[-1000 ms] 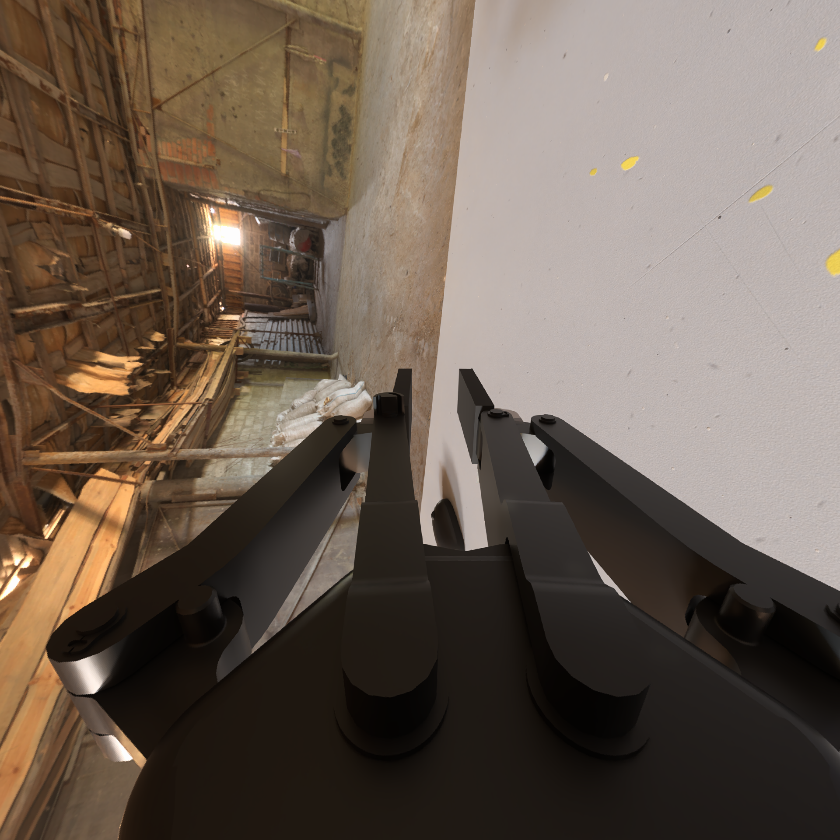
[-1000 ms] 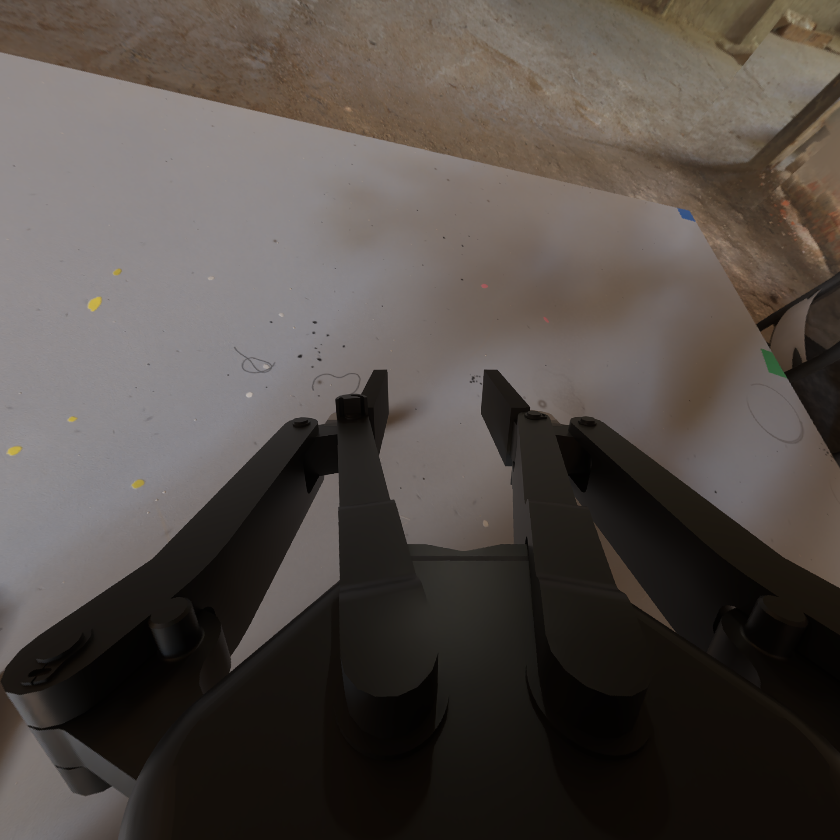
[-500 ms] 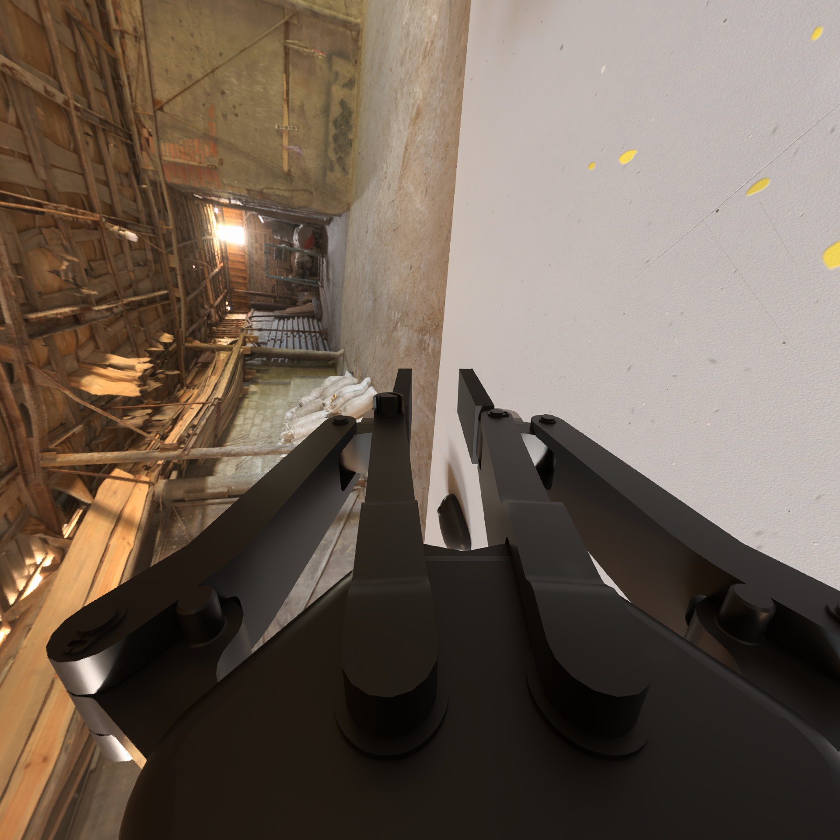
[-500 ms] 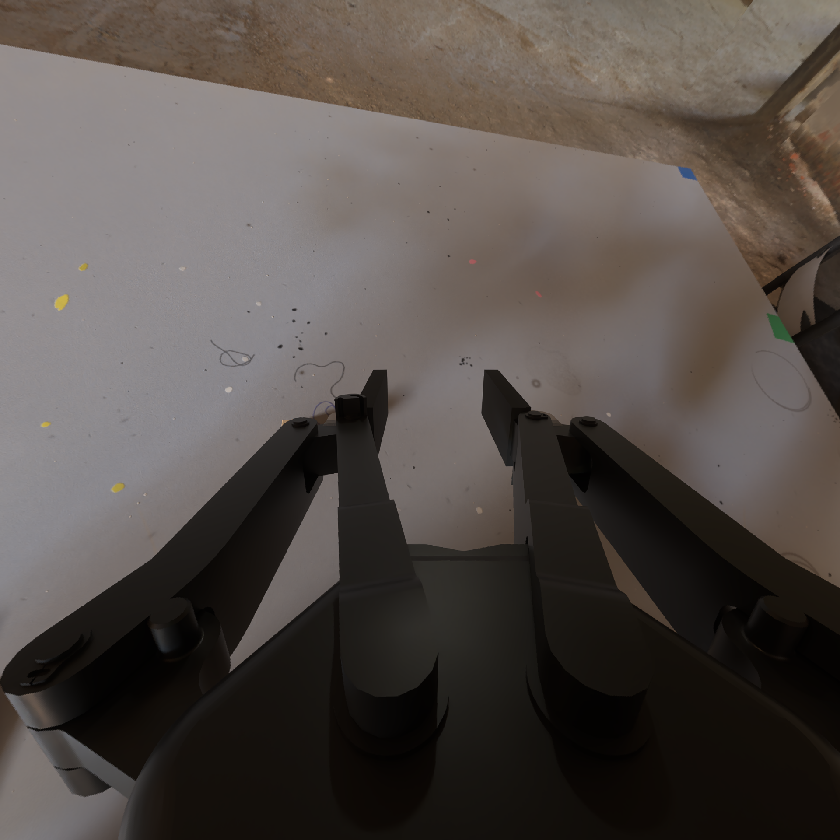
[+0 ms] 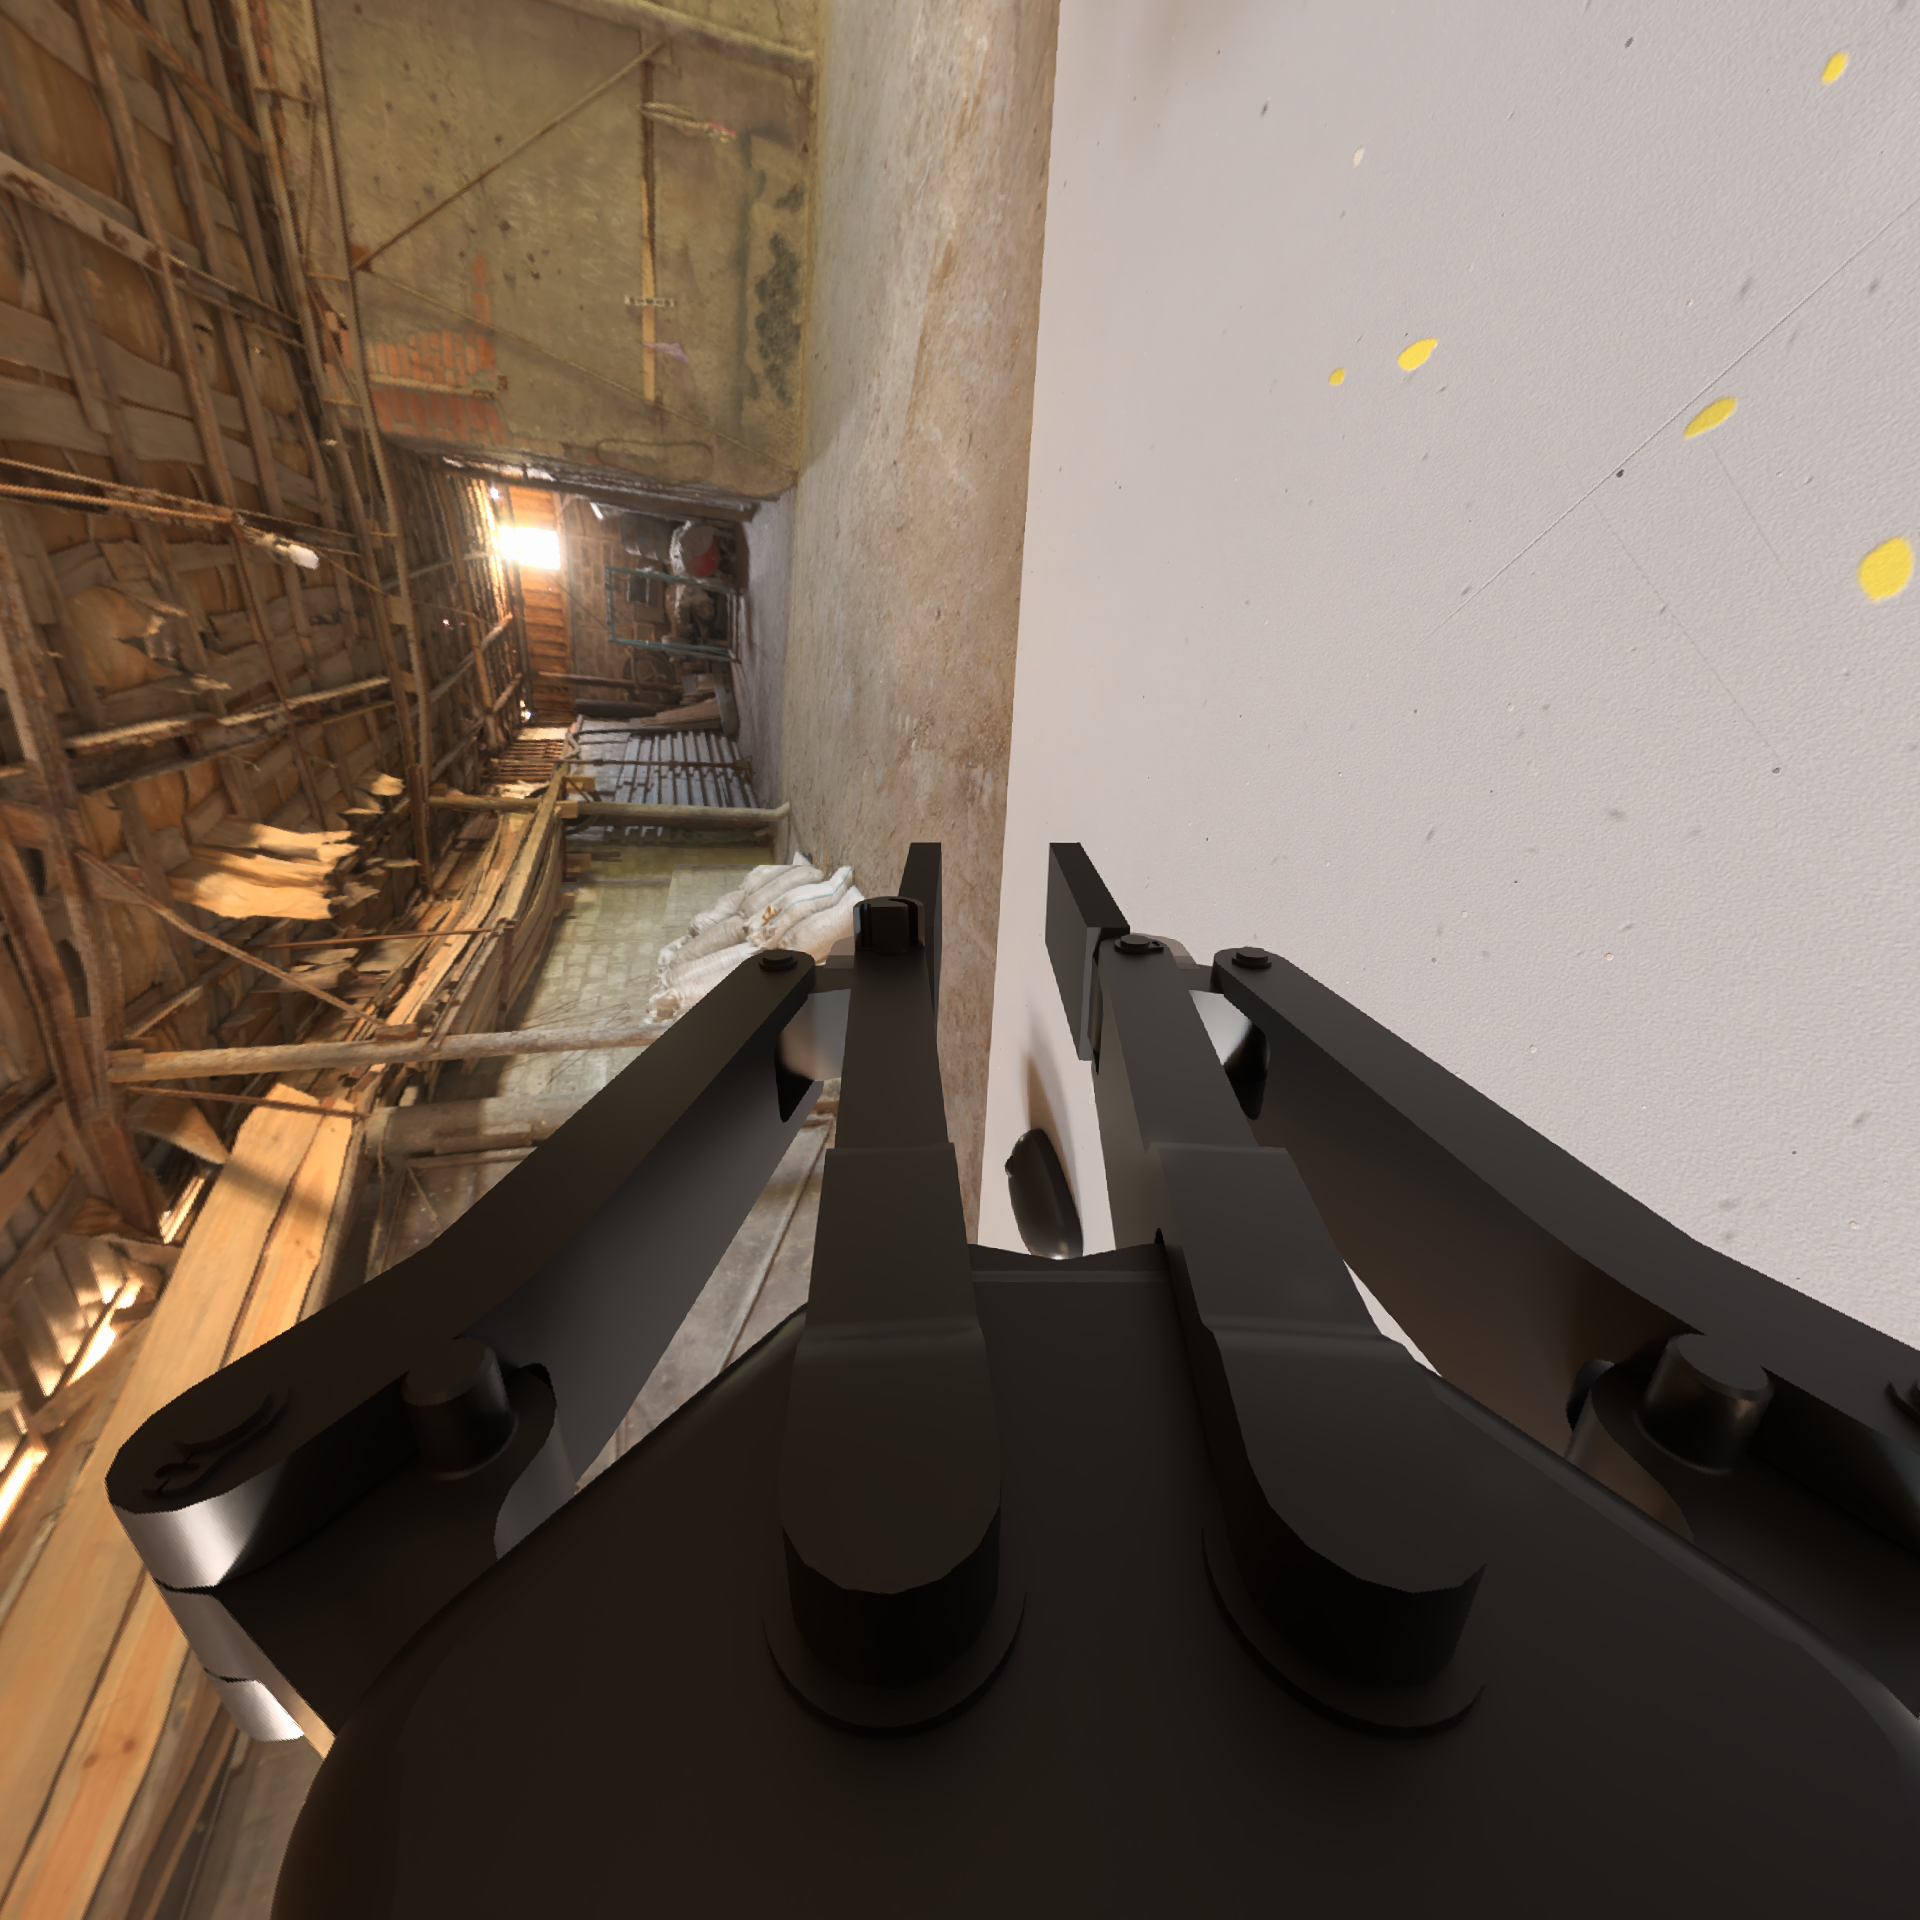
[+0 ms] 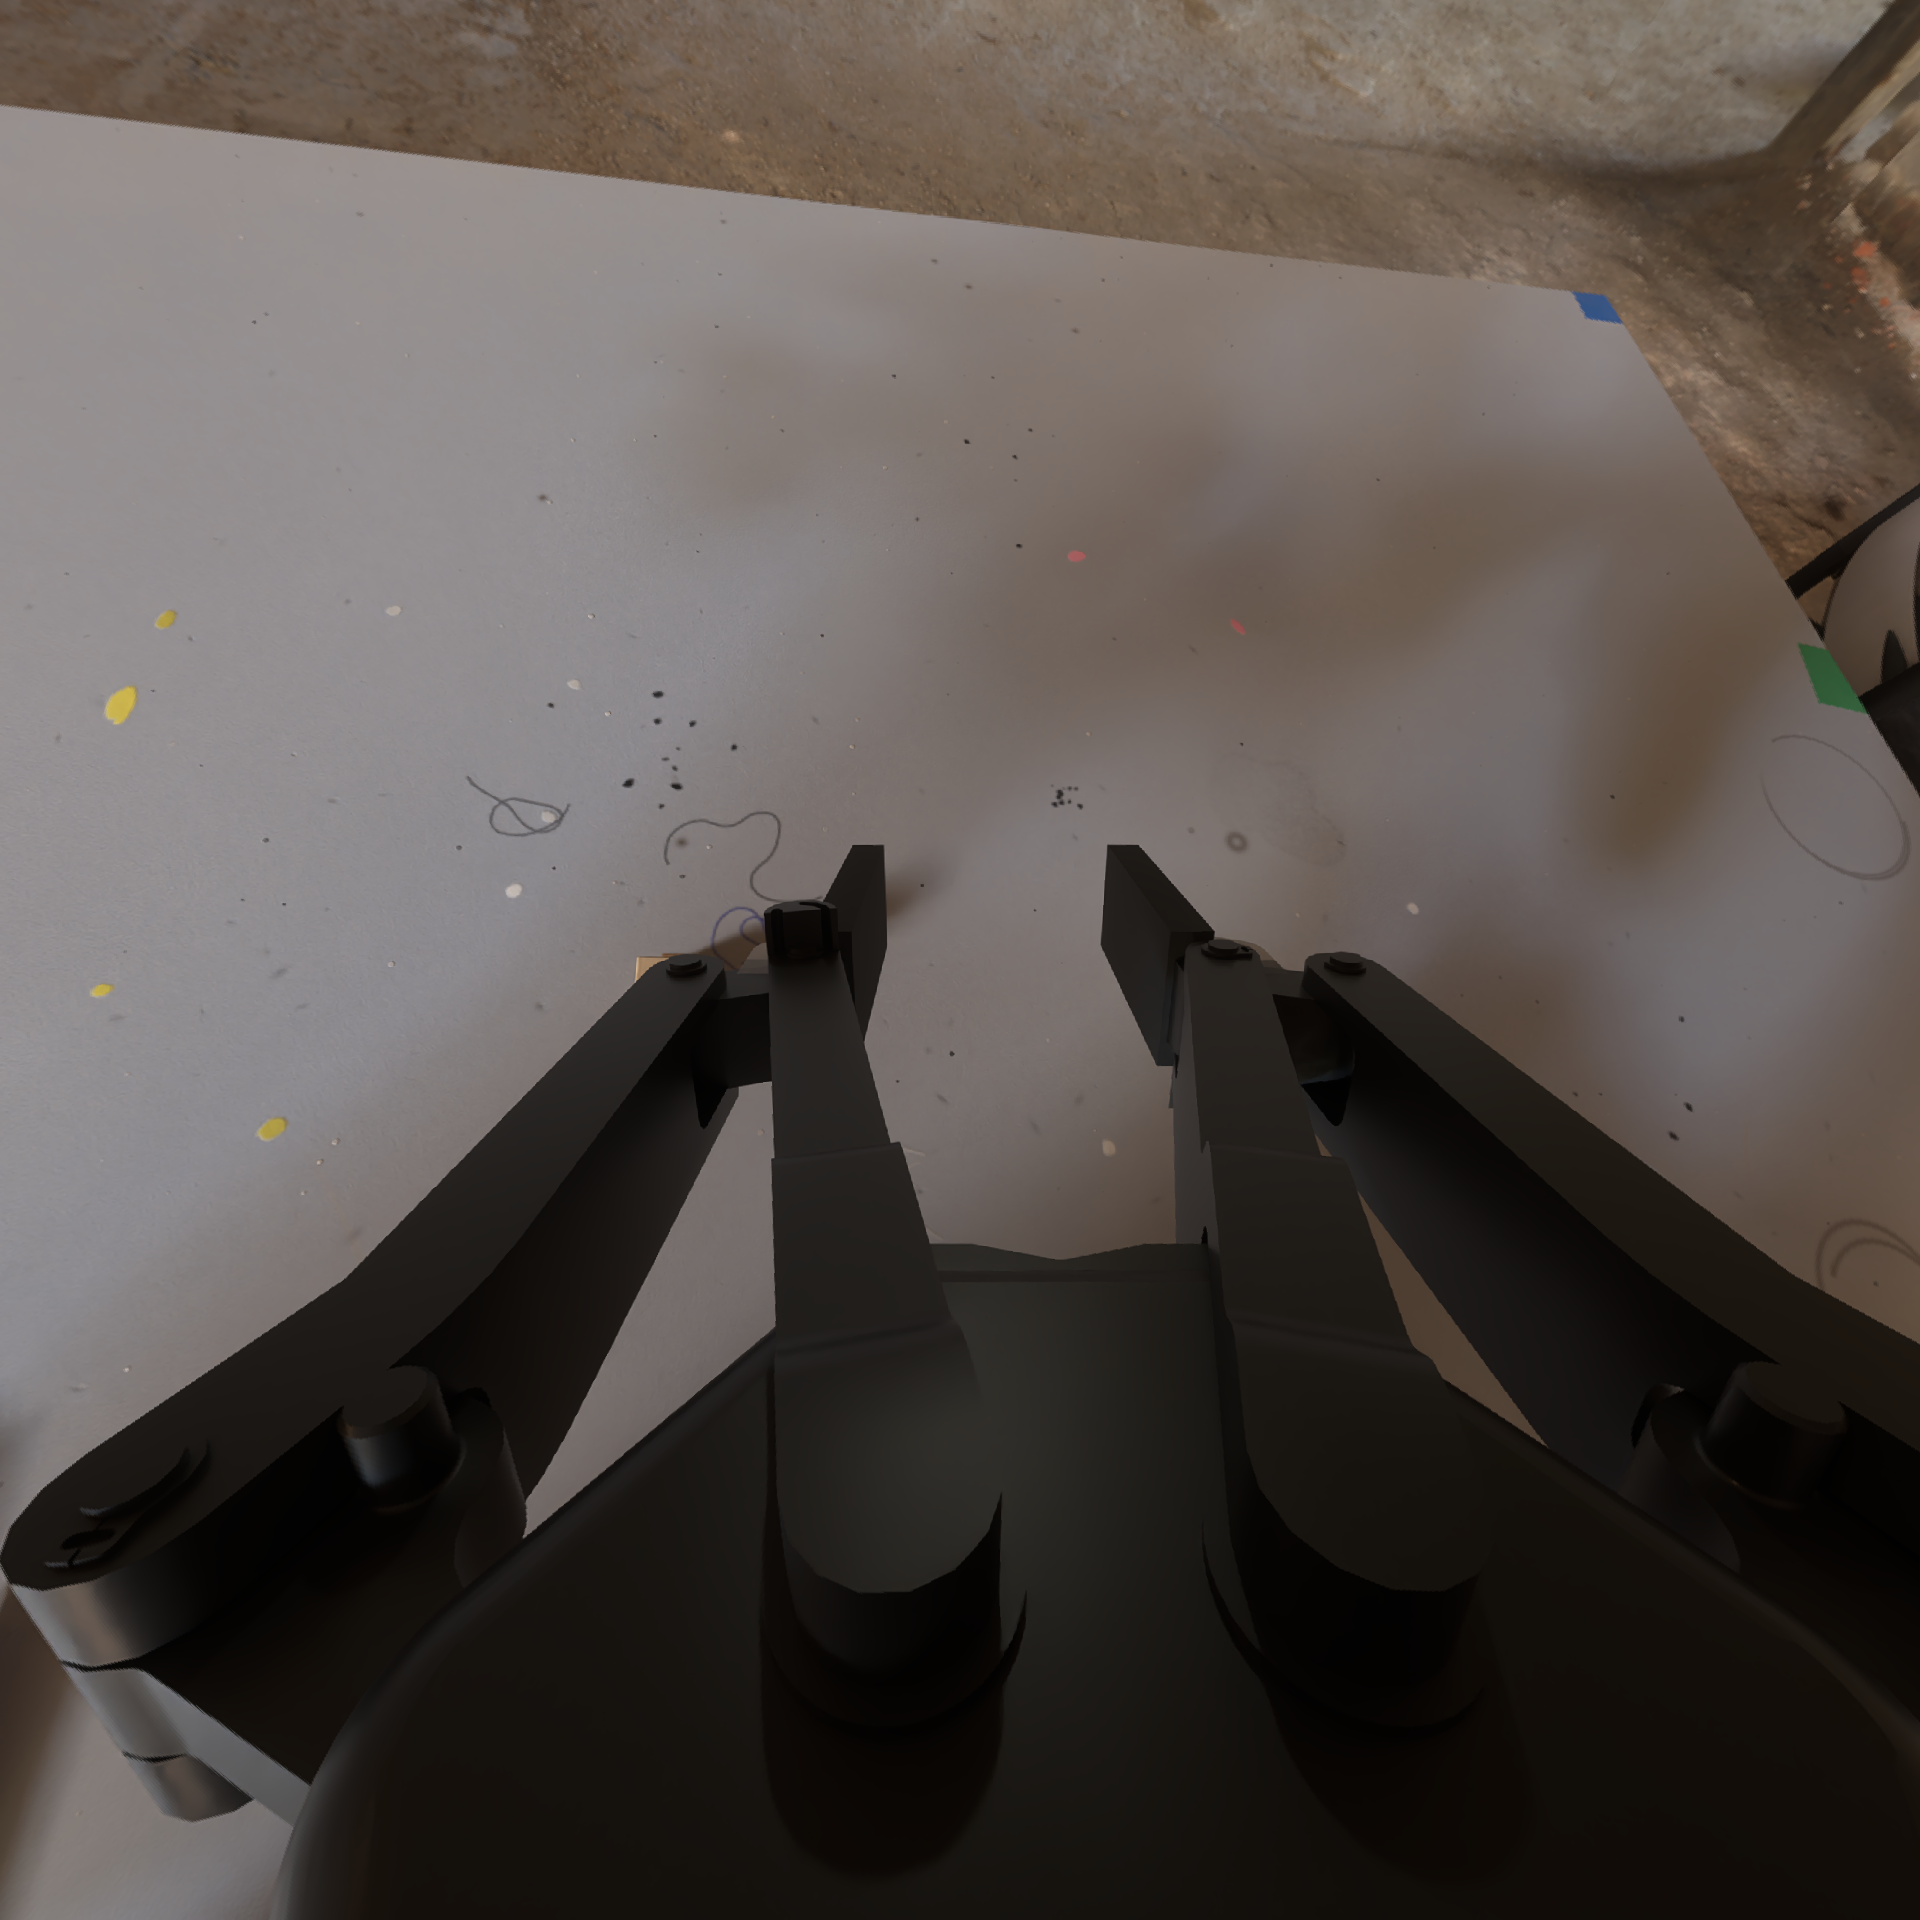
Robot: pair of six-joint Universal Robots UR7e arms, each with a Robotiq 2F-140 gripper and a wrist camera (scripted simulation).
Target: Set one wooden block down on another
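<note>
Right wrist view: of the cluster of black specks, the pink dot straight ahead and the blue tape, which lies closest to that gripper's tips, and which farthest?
From the right gripper:
1. black speck cluster, on the table just ahead of the fingertips.
2. pink dot, farther ahead, mid-table.
3. blue tape, at the table's far right corner.

Your left end effector (image 5: 992,904) is matte black: two slim inner fingers ending in flat rectangular pads, outer curved links, small screw heads at the joints, and brushed silver knuckle caps. Your right end effector (image 6: 992,914) has the same build, black throughout, with a grey cap at its lower left knuckle, though shadow dulls its finer details.
</note>
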